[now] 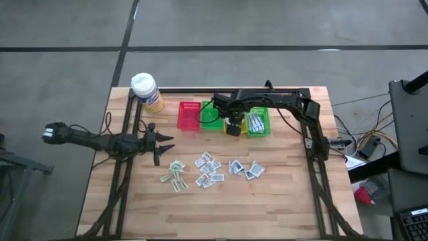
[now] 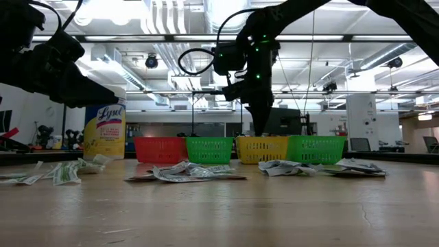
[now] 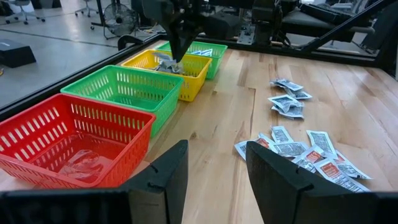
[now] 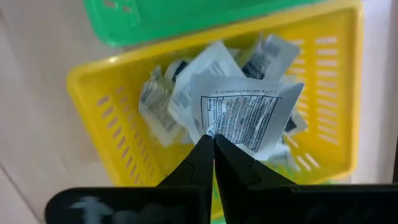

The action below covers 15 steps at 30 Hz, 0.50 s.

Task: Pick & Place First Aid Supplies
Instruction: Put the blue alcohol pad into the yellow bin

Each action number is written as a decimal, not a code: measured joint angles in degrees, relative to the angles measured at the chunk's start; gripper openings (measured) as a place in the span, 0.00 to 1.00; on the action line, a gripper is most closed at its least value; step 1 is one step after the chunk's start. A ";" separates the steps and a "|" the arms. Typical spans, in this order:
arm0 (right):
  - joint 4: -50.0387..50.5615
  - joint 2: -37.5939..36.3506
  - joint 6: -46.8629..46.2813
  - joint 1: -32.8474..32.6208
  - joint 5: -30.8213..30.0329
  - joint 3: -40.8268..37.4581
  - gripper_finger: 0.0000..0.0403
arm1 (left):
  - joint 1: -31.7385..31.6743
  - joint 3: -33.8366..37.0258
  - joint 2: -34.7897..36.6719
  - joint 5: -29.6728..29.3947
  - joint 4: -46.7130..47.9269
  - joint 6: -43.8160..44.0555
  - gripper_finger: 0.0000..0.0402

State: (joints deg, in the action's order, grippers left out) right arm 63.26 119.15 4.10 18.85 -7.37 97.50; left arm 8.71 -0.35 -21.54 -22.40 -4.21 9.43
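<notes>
The right gripper [image 4: 213,144] is pinching a white printed packet [image 4: 245,117] by its corner directly over the yellow basket [image 4: 93,109], so it should release only while centred inside the rim, while the left gripper [image 3: 214,168] is waiting open near the loose packets [image 1: 208,169].

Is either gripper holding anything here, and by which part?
The right gripper, jaws shut, pinches a white packet by its lower corner above the yellow basket. The left gripper holds nothing.

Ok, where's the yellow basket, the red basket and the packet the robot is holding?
yellow basket [image 4: 93,106], right wrist view, its side wall.
red basket [image 3: 37,134], left wrist view, its slotted wall.
held packet [image 4: 245,115], right wrist view, its printed face.
</notes>
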 joint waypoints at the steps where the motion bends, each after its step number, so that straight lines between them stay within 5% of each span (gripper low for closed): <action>1: -0.56 0.00 0.46 -0.02 -0.01 -0.25 0.02 | 0.00 0.00 0.00 0.01 0.00 0.00 0.39; 15: -0.61 0.00 2.65 -0.02 -0.10 0.04 0.04 | 0.00 0.00 0.00 0.00 -0.02 0.00 0.39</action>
State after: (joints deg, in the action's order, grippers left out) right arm 62.65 119.15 6.75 18.83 -7.46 97.54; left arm 8.71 -0.35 -21.54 -22.40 -4.23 9.43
